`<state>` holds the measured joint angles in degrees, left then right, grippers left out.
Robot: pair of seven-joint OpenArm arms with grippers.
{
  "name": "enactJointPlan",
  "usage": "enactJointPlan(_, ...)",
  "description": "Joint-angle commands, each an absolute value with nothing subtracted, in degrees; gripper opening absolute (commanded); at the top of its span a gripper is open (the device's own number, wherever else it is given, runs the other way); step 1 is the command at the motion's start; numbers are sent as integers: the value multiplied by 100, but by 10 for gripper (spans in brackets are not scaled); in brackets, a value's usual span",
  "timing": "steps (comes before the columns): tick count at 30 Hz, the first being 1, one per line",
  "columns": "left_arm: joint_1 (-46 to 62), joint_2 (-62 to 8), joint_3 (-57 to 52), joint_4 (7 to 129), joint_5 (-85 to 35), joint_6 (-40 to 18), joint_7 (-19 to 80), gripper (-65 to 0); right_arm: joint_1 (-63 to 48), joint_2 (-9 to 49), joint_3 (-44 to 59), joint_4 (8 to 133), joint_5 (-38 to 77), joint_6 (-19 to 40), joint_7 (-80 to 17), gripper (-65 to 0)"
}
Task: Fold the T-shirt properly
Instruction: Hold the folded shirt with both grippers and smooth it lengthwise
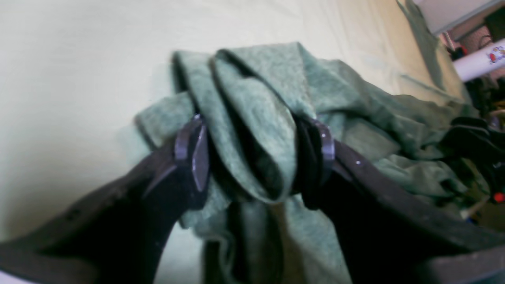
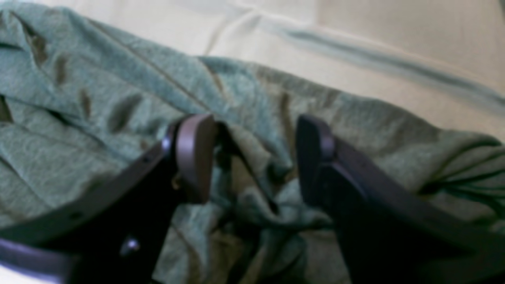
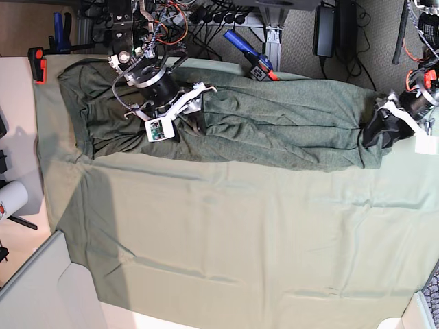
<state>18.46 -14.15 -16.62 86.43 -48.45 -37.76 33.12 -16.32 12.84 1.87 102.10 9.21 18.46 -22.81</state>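
Base view: dark olive-green knit T-shirt (image 3: pixel 274 123), lying stretched left to right along the far edge of the worktop, on a pale mint-green tablecloth (image 3: pixel 240 233). Left tool (image 1: pixel 260 157) grasps a thick bunched fold at the shirt's right end. Right tool (image 2: pixel 252 157) sits over the left part with fabric gathered between its jaws; firm hold uncertain. Handling advice: keep both holds level and tension even, so the fold lands straight. Obscured: sleeves, collar and layer count; both wrist views blurred.
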Motion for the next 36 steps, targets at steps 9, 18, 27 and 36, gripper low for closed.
enactJointPlan(9, 1857, -1433, -899, 8685, -4547, -4000, 3363, -285, -1590, 1317, 217, 10309, 965, 1826, -2145, -321)
enactJointPlan(18, 1857, -1433, -906, 8683, -3542, -4000, 3070, -650, -1588, 1317, 217, 10309, 967, 1824, -2121, -321)
enactJointPlan(27, 1680, -1516, -2001, 8825, -3347, -4000, 2512, -650, -1463, 1319, 792, 10403, 1190, 1826, -2080, -321)
enactJointPlan(36, 972, -1959, -2053, 8809, -2779, -4000, 2502, -650, -1417, 1319, 1785, 10405, 1848, 1828, -2084, -321)
